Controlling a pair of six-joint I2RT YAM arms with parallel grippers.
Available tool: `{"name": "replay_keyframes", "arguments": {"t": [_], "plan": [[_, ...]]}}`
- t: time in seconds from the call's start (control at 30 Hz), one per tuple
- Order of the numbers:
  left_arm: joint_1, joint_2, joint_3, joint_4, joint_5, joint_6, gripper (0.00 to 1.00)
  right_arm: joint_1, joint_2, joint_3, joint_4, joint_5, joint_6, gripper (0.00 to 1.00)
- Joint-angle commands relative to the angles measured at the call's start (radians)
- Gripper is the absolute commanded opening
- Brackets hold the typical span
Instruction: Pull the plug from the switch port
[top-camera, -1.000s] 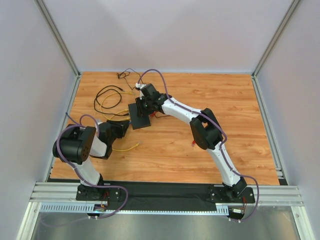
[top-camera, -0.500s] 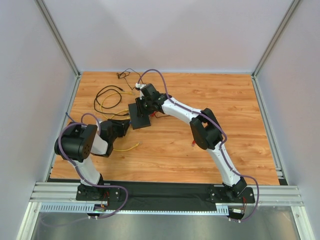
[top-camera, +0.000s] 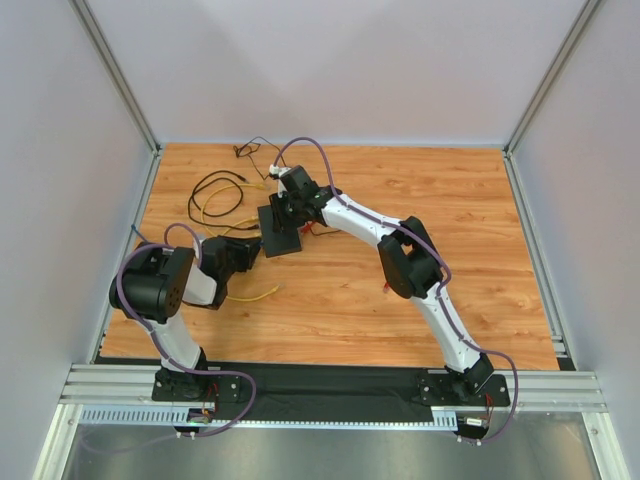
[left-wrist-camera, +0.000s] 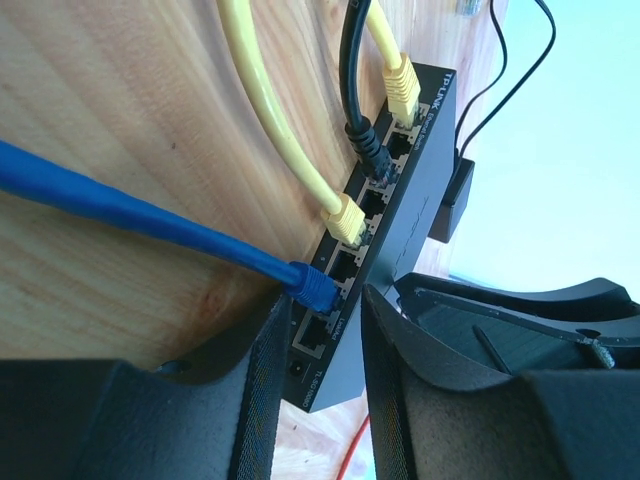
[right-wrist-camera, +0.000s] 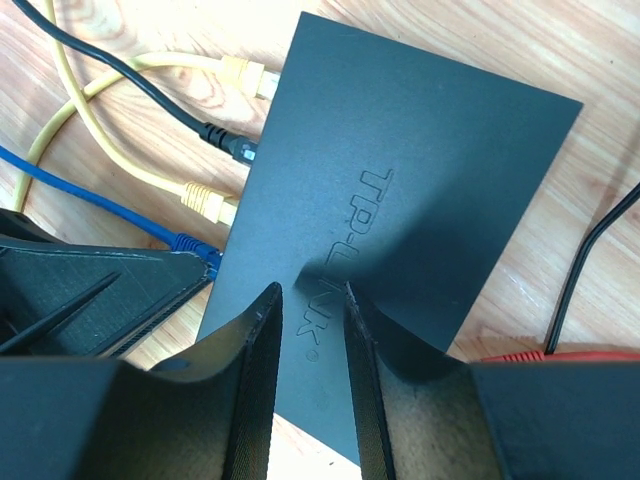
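The flat black switch (top-camera: 280, 229) lies on the wooden table, its port edge facing left. In the left wrist view that edge (left-wrist-camera: 385, 215) holds a yellow plug (left-wrist-camera: 402, 85), a black plug (left-wrist-camera: 368, 150), a second yellow plug (left-wrist-camera: 345, 218) and a blue plug (left-wrist-camera: 312, 287). My left gripper (left-wrist-camera: 325, 345) is open; its fingers (left-wrist-camera: 268, 375) stand either side of the switch's near end, the blue plug just at their tips. My right gripper (right-wrist-camera: 312, 305) is open with a narrow gap, tips down on the switch's top (right-wrist-camera: 420, 180).
Black and yellow cables coil at the back left (top-camera: 215, 195). A loose yellow cable end (top-camera: 262, 293) lies near my left arm. A small black adapter (left-wrist-camera: 455, 195) on a thin wire sits beyond the switch. A red wire (right-wrist-camera: 560, 355) lies beside it.
My left arm has shifted slightly, bringing its gripper a little closer to the switch's port edge. The right arm and the switch have hardly moved.
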Motion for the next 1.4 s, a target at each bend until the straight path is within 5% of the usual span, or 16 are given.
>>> {"name": "replay_keyframes", "arguments": {"t": [0.0, 0.6, 1.37], "plan": [[-0.014, 0.003, 0.04, -0.067, -0.005, 0.029, 0.42, -0.003, 0.021, 0.035, -0.027, -0.005, -0.017, 0.33], [-0.055, 0.006, 0.054, -0.196, -0.092, -0.018, 0.42, -0.006, 0.033, 0.059, -0.047, 0.001, -0.022, 0.33], [-0.063, 0.112, 0.017, 0.004, -0.109, -0.073, 0.27, -0.012, 0.049, 0.075, -0.058, -0.004, -0.028, 0.33]]}}
